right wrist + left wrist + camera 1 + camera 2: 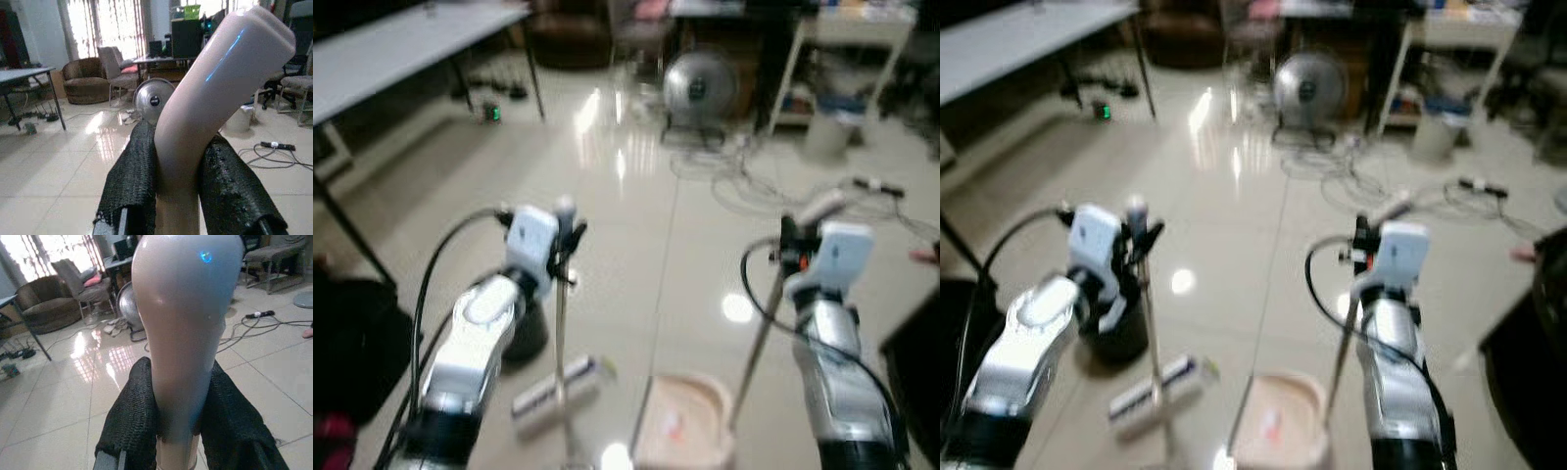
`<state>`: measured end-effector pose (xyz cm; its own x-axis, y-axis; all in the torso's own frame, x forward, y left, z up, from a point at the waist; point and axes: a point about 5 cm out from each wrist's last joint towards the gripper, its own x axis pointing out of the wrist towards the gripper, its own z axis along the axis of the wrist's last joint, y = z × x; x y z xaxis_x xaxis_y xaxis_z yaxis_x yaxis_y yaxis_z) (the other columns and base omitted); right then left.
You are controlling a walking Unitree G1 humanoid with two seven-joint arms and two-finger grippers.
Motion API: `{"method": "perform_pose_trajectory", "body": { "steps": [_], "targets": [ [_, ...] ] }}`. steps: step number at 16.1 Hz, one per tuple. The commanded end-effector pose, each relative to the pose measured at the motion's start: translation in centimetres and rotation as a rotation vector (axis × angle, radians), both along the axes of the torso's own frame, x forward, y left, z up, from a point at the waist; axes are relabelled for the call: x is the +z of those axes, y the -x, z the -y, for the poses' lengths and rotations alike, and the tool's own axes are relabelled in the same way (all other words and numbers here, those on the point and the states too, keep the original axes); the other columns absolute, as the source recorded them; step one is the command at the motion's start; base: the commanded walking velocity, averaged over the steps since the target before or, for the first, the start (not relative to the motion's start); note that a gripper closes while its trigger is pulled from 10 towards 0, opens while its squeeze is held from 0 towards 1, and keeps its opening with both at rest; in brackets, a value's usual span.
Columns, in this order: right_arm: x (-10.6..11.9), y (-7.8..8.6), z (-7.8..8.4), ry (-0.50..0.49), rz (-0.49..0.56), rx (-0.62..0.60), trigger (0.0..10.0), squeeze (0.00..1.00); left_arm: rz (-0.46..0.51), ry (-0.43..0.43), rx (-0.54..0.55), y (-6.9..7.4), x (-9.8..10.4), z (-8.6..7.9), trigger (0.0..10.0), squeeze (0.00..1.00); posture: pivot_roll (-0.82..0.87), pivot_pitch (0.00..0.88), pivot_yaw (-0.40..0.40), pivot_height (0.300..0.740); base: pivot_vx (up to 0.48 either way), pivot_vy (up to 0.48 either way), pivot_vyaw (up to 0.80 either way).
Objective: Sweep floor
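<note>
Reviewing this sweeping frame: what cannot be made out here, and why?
- Dirt on the floor: head views are blurred, with glare; none can be told.
- Dustpan: cut by the bottom edge; a faint orange mark inside is unreadable.
- Broom head: blurred, bristles indistinct.
- Left pincer and right pincer: the broom handle and dustpan handle hide the floor beyond.

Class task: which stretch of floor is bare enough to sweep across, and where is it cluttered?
Bare: the glossy tiled floor between the grey table and the tangled cables. Crowded: around the round metal fan, and beside the pink dustpan and broom head.
</note>
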<state>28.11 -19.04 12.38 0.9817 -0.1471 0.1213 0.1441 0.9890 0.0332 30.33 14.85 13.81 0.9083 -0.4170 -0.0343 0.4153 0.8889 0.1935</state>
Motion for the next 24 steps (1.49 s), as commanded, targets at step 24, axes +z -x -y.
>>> {"method": "perform_pose_trajectory", "body": {
  "steps": [24],
  "targets": [
    [1.1,-0.1,-0.2,0.010,0.019,0.014,10.0,0.00,0.122,0.021,0.035,-1.0,1.4,0.5,10.0,0.00,0.03,0.000,0.045,0.740,0.067,0.058,-0.07]
  ]
}}
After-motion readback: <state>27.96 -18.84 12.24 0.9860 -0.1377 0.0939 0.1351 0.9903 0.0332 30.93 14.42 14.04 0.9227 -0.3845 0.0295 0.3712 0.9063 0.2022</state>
